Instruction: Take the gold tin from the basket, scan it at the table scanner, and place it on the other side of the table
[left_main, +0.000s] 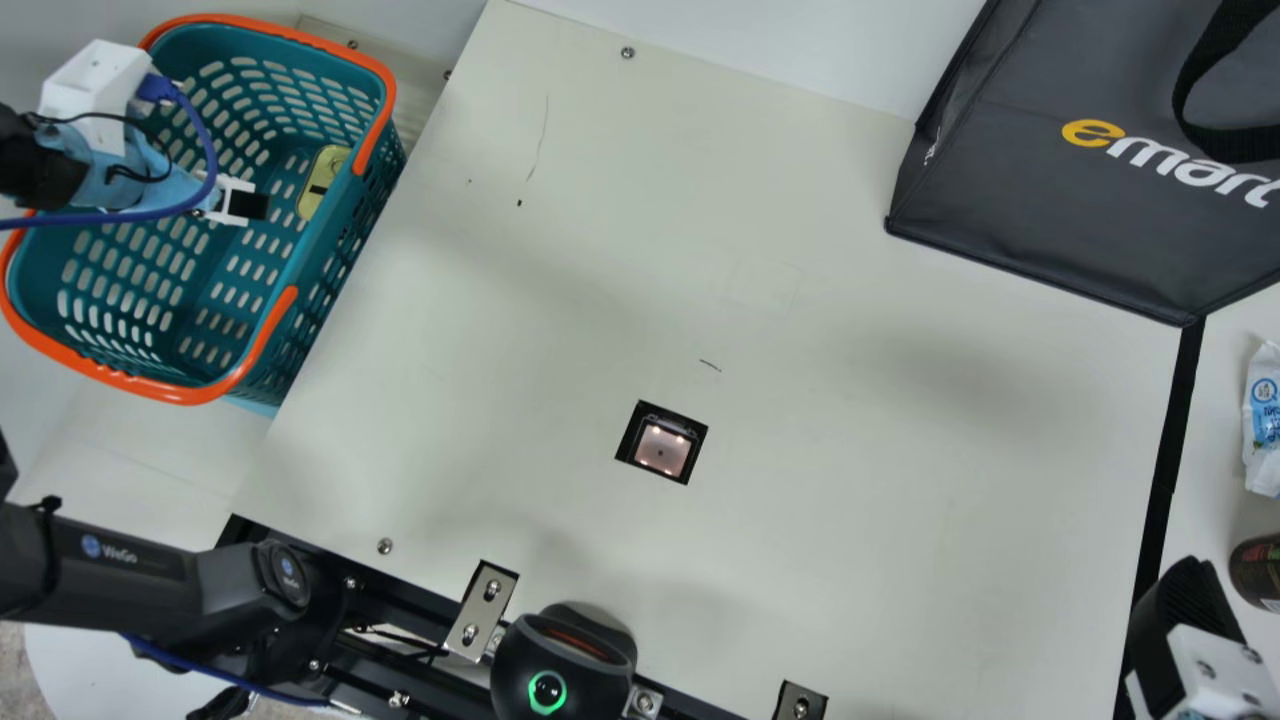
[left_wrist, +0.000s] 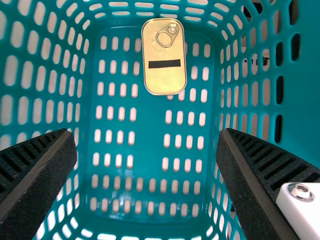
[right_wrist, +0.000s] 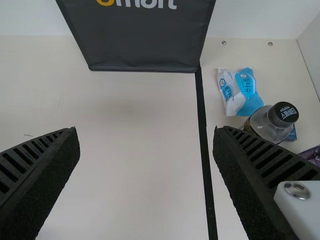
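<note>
Inside the basket (left_main: 318, 238): gold tin (left_wrist: 164, 79) (lying flat, seemingly).

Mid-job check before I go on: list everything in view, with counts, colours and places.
Tin: one, gold, basket floor
Basket: one, teal with orange rim, table's left
Table: one, cream, centre
Scanner: one, black surround, set into tabletop
Bag: one, dark grey, far right
Strip: one, black, right side
Packet: one, blue-white, right of strip
Bottle: one, clear, black cap, beside packet
Purple item: one, partly cut off, near bottle
Round device: one, black, green ring, near edge
Brackets: at least three, silver, near edge
Pincers: two, black, open; left in basket, right above table's right
</note>
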